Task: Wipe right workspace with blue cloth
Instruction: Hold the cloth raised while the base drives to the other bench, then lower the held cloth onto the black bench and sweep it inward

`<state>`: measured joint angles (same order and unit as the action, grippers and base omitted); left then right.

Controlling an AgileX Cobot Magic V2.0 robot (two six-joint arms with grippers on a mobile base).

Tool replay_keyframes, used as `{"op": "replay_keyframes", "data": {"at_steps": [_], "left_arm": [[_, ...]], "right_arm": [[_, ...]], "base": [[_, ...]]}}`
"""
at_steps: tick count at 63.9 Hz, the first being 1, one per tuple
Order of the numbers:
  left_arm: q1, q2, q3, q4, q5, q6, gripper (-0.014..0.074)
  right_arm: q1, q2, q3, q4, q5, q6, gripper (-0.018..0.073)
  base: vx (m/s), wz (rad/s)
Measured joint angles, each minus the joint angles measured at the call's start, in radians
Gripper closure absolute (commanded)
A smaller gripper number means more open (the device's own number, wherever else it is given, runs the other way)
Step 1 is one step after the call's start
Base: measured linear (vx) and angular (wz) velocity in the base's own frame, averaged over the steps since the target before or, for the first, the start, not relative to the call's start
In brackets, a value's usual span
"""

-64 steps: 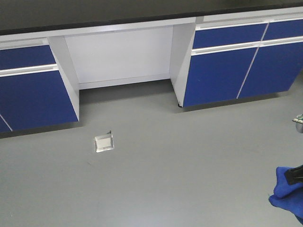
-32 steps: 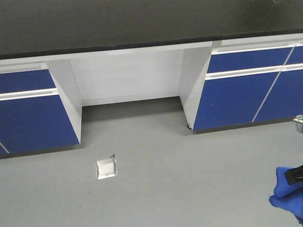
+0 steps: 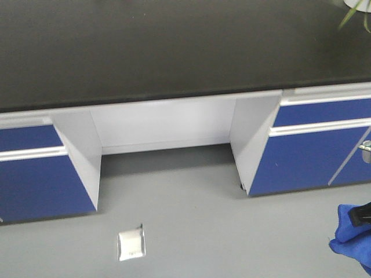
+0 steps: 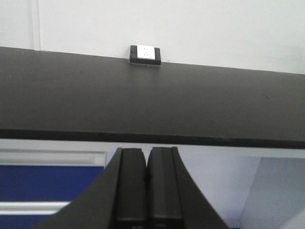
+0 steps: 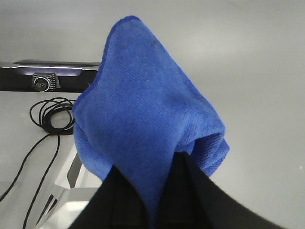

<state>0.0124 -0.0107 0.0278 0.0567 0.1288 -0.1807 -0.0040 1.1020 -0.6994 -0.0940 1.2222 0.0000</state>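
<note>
My right gripper (image 5: 159,176) is shut on the blue cloth (image 5: 143,109), which bunches up and hangs out past the fingers. The cloth also shows at the lower right edge of the front view (image 3: 351,237), with a bit of the dark gripper (image 3: 360,215) against it. My left gripper (image 4: 147,164) is shut and empty, its two black pads pressed together. It points at the black countertop (image 4: 152,100) of a lab bench. The same countertop (image 3: 174,52) fills the top of the front view.
Blue cabinet doors (image 3: 35,185) and drawers (image 3: 316,156) flank a white knee recess (image 3: 165,124). A small metal floor plate (image 3: 131,244) lies on the grey floor. A wall socket (image 4: 145,53) sits behind the counter. A black cable (image 5: 45,117) and metal frame show under the cloth.
The front view has shifted: the bench now looks nearer and lower in frame, with more countertop showing. The floor plate has slid down the frame. The cloth stays at the lower right.
</note>
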Motion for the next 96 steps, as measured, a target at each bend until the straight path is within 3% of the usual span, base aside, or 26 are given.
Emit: {"op": "replay_keyframes", "data": {"at_steps": [54, 96], "left_arm": [[0.0, 0.0, 0.0, 0.0, 0.0, 0.0, 0.0602], [0.0, 0.0, 0.0, 0.0, 0.0, 0.0, 0.0602]], "right_arm": [[0.0, 0.0, 0.0, 0.0, 0.0, 0.0, 0.0564], [0.0, 0.0, 0.0, 0.0, 0.0, 0.0, 0.0564]], "base": [[0.37, 0.08], [0.18, 0.07]]}}
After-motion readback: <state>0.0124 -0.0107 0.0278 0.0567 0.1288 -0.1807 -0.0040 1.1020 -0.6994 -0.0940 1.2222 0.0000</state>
